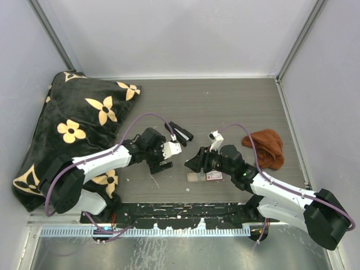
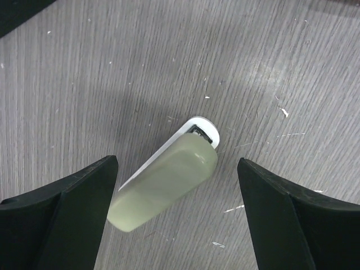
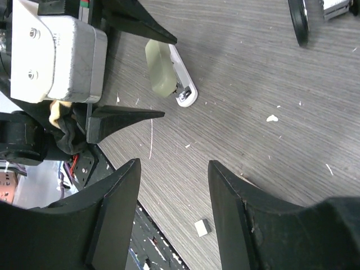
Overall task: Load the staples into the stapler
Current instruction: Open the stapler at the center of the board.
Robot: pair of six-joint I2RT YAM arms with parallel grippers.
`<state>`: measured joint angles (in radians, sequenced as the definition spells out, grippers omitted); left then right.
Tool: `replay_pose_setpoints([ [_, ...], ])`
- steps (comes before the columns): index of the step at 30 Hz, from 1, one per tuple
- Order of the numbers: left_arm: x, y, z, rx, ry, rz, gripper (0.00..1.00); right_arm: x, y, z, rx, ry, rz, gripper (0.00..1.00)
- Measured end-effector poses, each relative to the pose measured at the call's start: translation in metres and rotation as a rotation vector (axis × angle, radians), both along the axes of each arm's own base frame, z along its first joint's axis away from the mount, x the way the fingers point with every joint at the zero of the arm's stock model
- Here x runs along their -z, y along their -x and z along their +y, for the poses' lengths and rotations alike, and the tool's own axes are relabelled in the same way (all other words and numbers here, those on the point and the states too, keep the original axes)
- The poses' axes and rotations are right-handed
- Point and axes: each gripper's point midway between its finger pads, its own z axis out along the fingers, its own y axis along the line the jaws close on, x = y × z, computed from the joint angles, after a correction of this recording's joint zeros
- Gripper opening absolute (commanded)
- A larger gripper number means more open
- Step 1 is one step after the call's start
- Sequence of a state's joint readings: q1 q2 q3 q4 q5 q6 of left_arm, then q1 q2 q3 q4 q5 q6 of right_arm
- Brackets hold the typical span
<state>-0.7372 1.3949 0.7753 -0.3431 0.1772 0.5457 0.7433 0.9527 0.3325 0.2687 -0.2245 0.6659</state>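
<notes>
Left fingers and right fingers gape over grey woodgrain table (white walls).

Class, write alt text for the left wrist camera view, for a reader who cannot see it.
A cream-green oblong with a white base lies flat on the grey wood-grain table, between the left gripper's two black fingers, which stand wide apart.

Overhead view looks down on the table; both close wrist views share the cream-green oblong.
</notes>
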Motion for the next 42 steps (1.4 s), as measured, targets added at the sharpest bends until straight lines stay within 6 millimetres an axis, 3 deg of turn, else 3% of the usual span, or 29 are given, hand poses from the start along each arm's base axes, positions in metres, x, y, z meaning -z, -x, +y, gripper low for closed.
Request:
replay_pose_setpoints([
  [6,0.007,-0.002,-0.005,0.029,-0.016,0.019,0.45,0.007,0.006,-0.003,-0.005,-0.005,0.028,0.57],
  [15,-0.005,0.0,-0.006,0.001,0.012,0.029,0.01,0.003,0.005,-0.005,0.01,-0.02,0.035,0.59],
  [22,-0.024,0.018,-0.007,-0.057,0.074,0.084,0.0,-0.002,0.005,-0.01,0.065,-0.073,0.095,0.64],
  [32,-0.097,0.042,-0.029,-0.014,0.364,-0.005,0.0,0.018,0.019,-0.006,0.12,-0.186,0.326,0.72],
  [38,-0.11,0.056,-0.035,0.036,0.428,-0.012,0.0,0.003,0.018,0.007,0.093,-0.264,0.379,0.71],
  [42,-0.113,0.063,-0.038,0.062,0.444,-0.011,0.0,-0.008,0.013,0.017,0.071,-0.283,0.386,0.64],
])
